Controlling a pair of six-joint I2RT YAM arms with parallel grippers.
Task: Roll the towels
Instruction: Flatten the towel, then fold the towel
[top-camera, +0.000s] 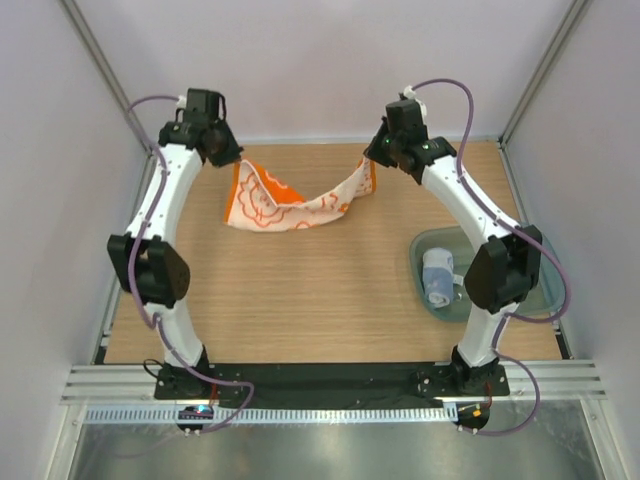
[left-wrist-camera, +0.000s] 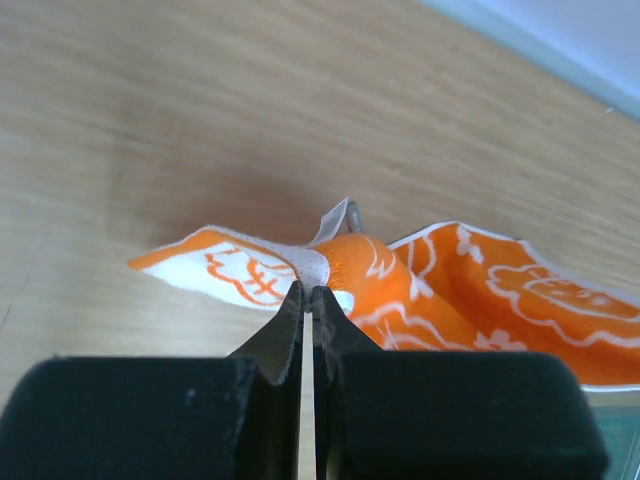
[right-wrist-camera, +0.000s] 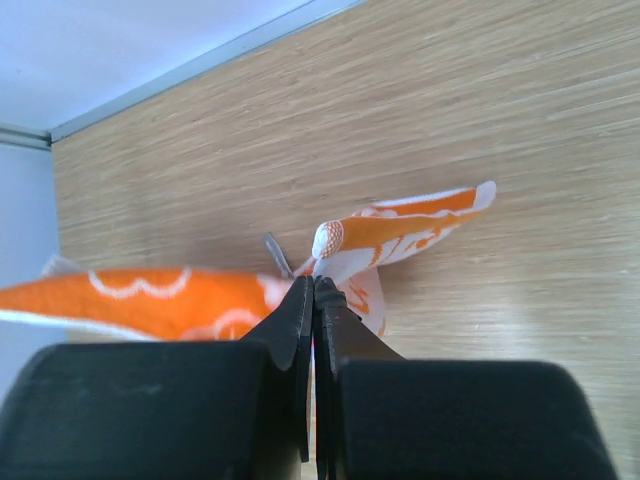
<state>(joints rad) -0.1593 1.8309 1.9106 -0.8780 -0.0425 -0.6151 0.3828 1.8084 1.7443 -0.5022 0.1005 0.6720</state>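
I count two towels, two tools and one tray. The orange towel (top-camera: 290, 208) has a white underside, white swirling outlines and a white edge. It hangs stretched across the far half of the table (top-camera: 320, 310), sagging in the middle so that its lowest fold appears to rest on the wood. My left tool (top-camera: 234, 161) is pinched tight on the towel's left corner. The left wrist view shows the fingers meeting with cloth bunched between them. My right tool (top-camera: 372, 160) is clamped on the opposite corner in the same way. The second is a pale blue-and-white rolled towel (top-camera: 437, 277). It lies in the grey tray (top-camera: 447, 242) at the right side of the table, well apart from the orange one.
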